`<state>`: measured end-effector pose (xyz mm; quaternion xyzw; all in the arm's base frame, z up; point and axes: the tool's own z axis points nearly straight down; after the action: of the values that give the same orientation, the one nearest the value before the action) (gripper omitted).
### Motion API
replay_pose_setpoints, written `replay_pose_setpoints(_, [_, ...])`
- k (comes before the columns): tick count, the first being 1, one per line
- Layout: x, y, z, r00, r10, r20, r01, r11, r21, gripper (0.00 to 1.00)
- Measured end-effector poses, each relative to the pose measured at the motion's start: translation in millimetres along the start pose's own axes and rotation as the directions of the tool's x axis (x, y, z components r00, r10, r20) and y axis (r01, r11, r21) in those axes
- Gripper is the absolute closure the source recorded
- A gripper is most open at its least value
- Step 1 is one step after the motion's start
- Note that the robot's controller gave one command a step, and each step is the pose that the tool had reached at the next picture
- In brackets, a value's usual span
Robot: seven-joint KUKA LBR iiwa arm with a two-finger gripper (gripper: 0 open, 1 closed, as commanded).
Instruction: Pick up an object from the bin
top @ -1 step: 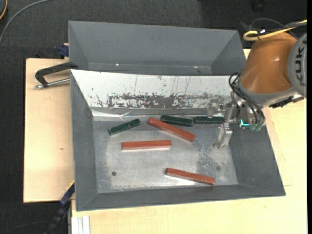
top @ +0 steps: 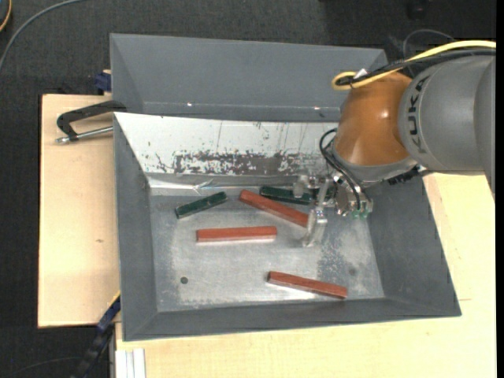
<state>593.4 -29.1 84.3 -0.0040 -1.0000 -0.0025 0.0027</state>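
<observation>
Hanging low in the grey bin (top: 228, 270), my gripper (top: 317, 225) sat at the lower right end of a slanted red bar (top: 272, 207). That bar was a long, slim, flat-sided stick, brick red, with squared ends. Taking the level red bar (top: 236, 235) on the middle of the floor as my mark, the slanted one lay just above it in the view and a little to its right, apart from it. Its long axis ran from upper left to lower right, the lower end pointing at my hand, while the level red bar ran nearly straight across. I could not tell how far open my hand stood, nor whether it had hold of anything. A dark green bar (top: 277, 192) lay above the mark and to its right, close behind the slanted one. A second green bar (top: 201, 205) lay above the mark and to its left. A third red bar (top: 307, 284) lay below the mark and to its right, well apart.
</observation>
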Motion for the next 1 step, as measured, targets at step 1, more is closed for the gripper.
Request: replay_pose_setpoints(1, [6.5, 10.4, 12.9, 0.999, 0.036, 0.008, -0.036, 0.999, 0.003, 0.00])
